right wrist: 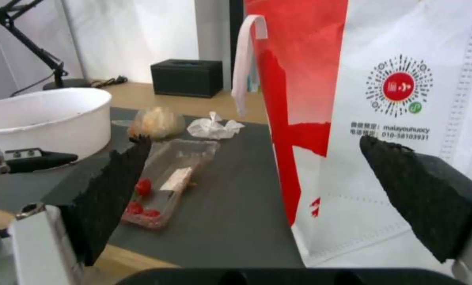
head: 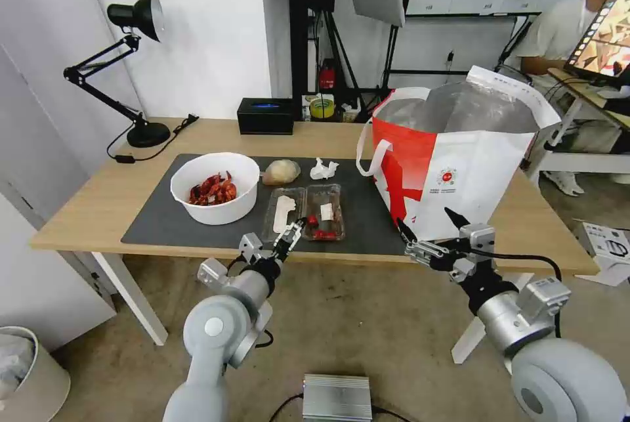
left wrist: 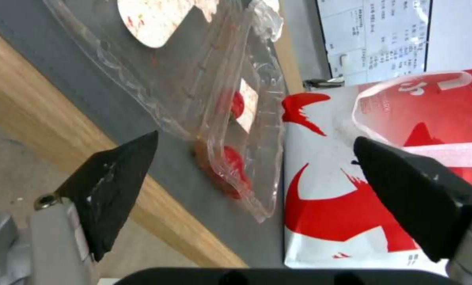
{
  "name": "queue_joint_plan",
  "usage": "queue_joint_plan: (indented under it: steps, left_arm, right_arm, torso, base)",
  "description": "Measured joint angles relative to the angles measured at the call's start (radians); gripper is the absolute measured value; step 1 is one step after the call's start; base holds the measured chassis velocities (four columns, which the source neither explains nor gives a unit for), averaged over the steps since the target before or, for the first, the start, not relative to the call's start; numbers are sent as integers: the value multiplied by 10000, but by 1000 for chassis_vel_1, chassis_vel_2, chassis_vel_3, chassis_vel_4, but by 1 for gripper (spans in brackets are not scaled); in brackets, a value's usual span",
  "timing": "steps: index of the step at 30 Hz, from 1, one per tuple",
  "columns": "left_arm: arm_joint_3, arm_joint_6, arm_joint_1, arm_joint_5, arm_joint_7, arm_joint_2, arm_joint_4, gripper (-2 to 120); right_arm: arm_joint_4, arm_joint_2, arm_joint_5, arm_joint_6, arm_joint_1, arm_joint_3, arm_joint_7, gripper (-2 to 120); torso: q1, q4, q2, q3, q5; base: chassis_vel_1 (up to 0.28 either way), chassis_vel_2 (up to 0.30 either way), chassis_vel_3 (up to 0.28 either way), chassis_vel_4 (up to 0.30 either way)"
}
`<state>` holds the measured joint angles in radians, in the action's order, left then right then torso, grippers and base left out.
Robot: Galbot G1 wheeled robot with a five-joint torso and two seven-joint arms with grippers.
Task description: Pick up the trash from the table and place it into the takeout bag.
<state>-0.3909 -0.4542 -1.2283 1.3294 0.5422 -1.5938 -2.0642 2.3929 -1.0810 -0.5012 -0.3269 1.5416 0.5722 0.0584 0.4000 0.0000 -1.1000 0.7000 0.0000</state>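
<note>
We see the left end effector point(head: 289, 238) wide open and empty at the desk's point(head: 85, 205) near edge, just before the clear tray point(head: 305, 212); the right end effector point(head: 430, 230), also spread open and holding nothing, hangs in front of the takeout bag point(head: 459, 166). Bowl point(head: 214, 187), wrapped lump point(head: 281, 172) and tissue point(head: 323, 168) lie on the mat point(head: 157, 222). The black box point(head: 265, 115) and lamp point(head: 131, 67) stand behind; the tray's red items seem to be cherry tomatoes.
</note>
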Motion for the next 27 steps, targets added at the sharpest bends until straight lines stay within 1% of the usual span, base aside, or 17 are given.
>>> queue_joint_plan:
  steps: [16, 27]
  left_arm:
    - [103, 5, 263, -1, 37, -3, 381, 100]
    - [64, 12, 521, 26, 234, -3, 628, 100]
  right_arm:
    - [-21, -47, 21, 2, 63, -6, 2, 100]
    - [-183, -68, 37, 23, -84, -89, -42, 100]
  torso:
    - [0, 0, 0, 0, 0]
    - [0, 0, 0, 0, 0]
  base:
    - [0, 0, 0, 0]
    - [0, 0, 0, 0]
